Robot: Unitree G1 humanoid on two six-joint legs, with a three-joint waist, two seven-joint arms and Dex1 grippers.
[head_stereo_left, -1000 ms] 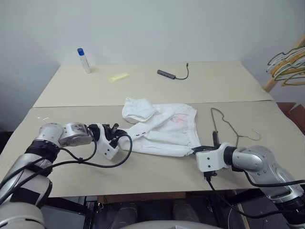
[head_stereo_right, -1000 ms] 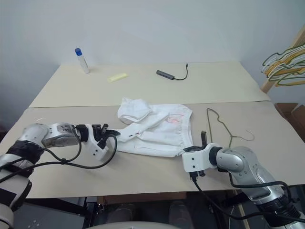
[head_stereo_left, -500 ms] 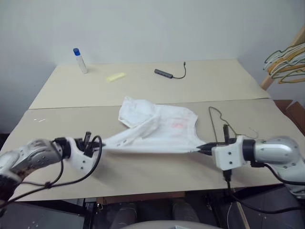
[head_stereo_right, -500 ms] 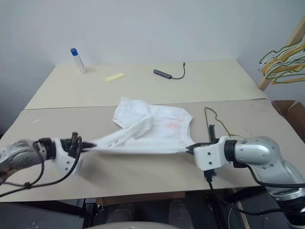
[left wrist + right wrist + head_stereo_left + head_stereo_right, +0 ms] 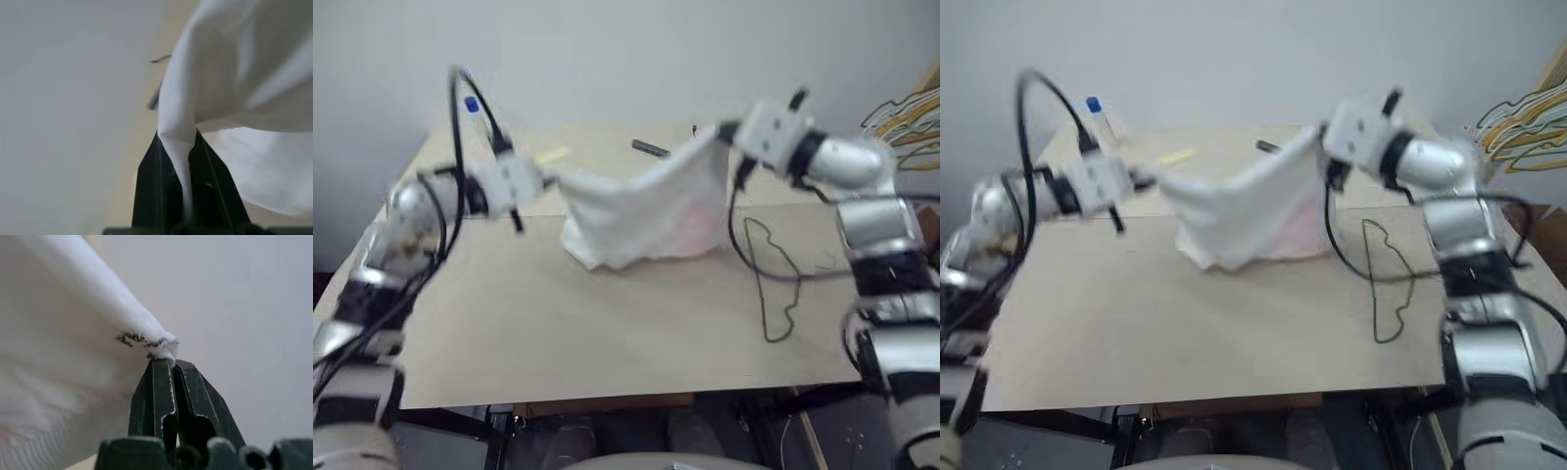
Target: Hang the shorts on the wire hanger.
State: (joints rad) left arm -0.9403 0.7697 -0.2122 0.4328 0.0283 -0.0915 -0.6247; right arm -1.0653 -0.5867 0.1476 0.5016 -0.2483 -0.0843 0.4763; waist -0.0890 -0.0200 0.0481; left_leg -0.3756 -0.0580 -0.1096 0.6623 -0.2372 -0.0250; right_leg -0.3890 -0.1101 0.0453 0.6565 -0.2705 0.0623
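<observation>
Left tool [image 5: 178, 147] and right tool [image 5: 172, 363] clamp the shorts [image 5: 646, 211]

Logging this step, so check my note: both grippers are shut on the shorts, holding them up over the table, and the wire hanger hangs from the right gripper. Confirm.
Not quite. The wire hanger lies flat on the table, as the left eye view shows. The left gripper and right gripper are indeed shut on the shorts, lifted over the table.

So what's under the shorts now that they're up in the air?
The shorts hang between the left gripper and the right gripper. The bare table lies under them. Their lowest folds cover a strip of it. The wire hanger lies beside them, not underneath.
</observation>
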